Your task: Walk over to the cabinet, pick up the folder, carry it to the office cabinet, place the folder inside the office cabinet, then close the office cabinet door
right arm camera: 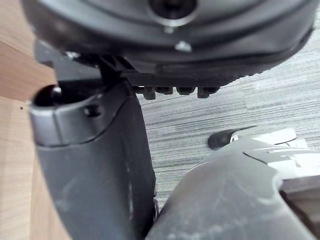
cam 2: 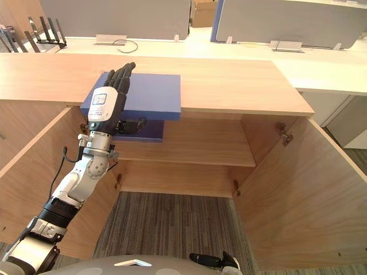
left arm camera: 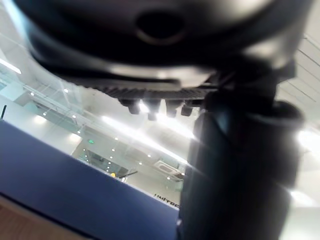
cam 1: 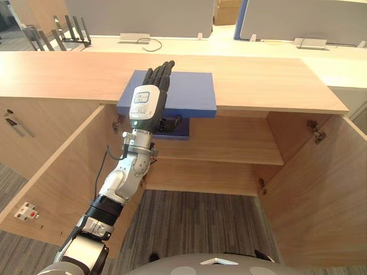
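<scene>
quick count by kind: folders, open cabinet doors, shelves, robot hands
folders: 2
open doors: 2
shelf: 1
left hand, right hand: 2
total: 7

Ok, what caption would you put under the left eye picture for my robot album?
The robot's left hand is open near the blue folder overhanging the top of the open wooden cabinet.
</scene>
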You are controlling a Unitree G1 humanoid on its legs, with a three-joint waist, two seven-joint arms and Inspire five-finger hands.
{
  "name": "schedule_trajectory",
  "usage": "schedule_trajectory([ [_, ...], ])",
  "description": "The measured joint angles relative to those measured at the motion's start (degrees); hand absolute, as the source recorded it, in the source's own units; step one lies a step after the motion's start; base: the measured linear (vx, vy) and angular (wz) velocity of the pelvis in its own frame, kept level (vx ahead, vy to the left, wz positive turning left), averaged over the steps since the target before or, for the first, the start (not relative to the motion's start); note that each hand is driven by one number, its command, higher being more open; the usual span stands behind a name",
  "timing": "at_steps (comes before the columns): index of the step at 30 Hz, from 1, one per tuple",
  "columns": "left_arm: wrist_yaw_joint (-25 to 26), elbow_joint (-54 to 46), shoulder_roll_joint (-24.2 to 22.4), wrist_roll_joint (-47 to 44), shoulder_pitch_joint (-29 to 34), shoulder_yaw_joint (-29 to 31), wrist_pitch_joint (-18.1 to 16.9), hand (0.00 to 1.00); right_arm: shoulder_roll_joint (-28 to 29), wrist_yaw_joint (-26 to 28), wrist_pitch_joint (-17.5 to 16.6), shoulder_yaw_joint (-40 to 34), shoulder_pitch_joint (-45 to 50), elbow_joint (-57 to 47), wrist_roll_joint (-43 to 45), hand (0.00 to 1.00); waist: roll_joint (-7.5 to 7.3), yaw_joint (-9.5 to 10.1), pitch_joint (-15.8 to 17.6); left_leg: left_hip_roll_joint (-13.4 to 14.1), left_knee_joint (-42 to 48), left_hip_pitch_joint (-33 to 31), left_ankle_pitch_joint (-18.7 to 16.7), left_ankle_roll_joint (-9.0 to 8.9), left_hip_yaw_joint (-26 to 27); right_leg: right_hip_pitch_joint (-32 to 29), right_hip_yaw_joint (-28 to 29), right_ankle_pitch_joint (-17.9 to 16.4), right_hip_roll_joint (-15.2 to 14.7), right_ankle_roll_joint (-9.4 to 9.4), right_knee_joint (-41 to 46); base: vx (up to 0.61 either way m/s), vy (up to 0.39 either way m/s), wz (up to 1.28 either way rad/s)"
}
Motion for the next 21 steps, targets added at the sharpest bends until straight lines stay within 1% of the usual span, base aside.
schedule_trajectory([
  [4, -0.76, 1.08, 0.82, 0.0, -0.02, 0.0, -0.06, 1.0, 0.08, -0.01, 0.0, 0.04, 0.02, -0.01, 0.0, 1.0, -0.14, 0.0, 0.11, -0.01, -0.01, 0.45, -0.33, 0.06, 0.27, 0.12, 0.49, -0.35, -0.09, -0.6, 0.02, -0.02, -0.011, -0.07],
  [9, -1.42, 1.37, 2.63, 0.03, -0.03, 0.0, -0.07, 1.0, 0.41, -0.01, 0.0, 0.02, -0.07, -0.01, 0.0, 1.0, -0.79, 0.02, 0.55, -0.03, 0.0, 0.45, -0.43, -0.03, 0.25, 0.15, 0.45, -0.32, -0.09, -0.55, 0.0, -0.01, -0.012, 0.0],
  [13, -1.98, 4.04, 2.75, 0.06, -1.15, -0.03, -0.08, 1.0, 0.46, -0.01, 0.0, 0.0, -0.2, 0.0, -0.02, 1.0, -0.97, 0.0, 0.66, -0.06, 0.11, 0.45, -0.47, -0.06, 0.26, 0.22, 0.43, -0.3, -0.11, -0.52, -0.11, 0.0, -0.008, 0.0],
  [21, -2.94, 5.11, 3.08, 1.49, -1.2, -0.19, -0.11, 1.0, 0.45, -0.01, 0.0, -0.03, -0.25, 0.0, -0.02, 1.0, -0.96, -0.2, 0.66, -0.05, 0.12, 0.48, -0.64, -0.08, 0.37, 0.31, 0.46, -0.29, -0.11, -0.54, -0.37, 0.0, -0.009, 0.0],
])
